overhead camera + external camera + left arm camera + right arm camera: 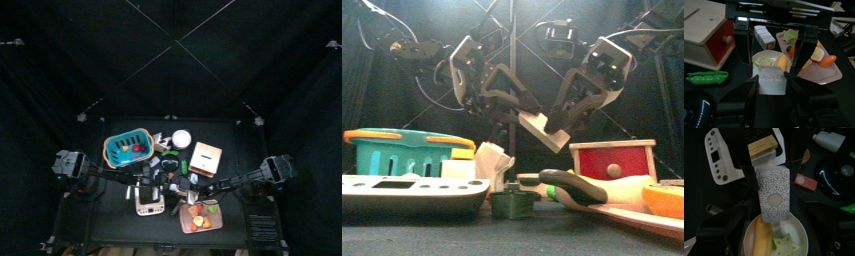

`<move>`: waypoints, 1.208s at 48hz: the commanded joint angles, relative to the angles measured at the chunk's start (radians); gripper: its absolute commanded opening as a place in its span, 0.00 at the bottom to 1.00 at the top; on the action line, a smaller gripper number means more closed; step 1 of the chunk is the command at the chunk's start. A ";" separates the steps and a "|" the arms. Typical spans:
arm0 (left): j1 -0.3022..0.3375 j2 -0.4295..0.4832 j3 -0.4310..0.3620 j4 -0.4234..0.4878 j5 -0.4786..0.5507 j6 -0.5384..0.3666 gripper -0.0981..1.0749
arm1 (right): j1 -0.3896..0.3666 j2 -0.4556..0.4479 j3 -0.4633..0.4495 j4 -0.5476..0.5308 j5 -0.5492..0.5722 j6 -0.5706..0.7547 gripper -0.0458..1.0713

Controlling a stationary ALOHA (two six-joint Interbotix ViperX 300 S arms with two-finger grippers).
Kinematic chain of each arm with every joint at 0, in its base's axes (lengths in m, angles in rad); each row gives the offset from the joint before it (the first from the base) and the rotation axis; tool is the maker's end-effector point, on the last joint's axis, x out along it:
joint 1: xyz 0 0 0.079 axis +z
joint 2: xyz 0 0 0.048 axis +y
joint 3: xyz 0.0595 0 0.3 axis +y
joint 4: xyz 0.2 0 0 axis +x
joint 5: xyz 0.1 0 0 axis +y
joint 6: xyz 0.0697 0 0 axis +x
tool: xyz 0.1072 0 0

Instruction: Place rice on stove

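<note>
The rice [543,130] is a white speckled block held in the air above the table's middle, between both arms. My right gripper [774,203] is open around its near end [773,195]. My left gripper [773,75] holds the block's other end [771,81]. Under the rice is a white bowl [799,234] with a banana and a star slice. The stove [409,193] is a white unit with dark patches at the front left of the table [150,206], low and left of the rice.
A teal basket [396,150] stands behind the stove. At the right are a tan box with a red front [612,160], a green pea pod [576,185] and a pink plastic tray of food [201,216]. A small dark cup [513,203] sits in front.
</note>
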 commanded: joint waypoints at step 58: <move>-0.008 -0.425 0.181 -0.676 -0.021 0.548 0.74 | 0.000 -0.224 0.049 0.155 0.061 0.000 0.95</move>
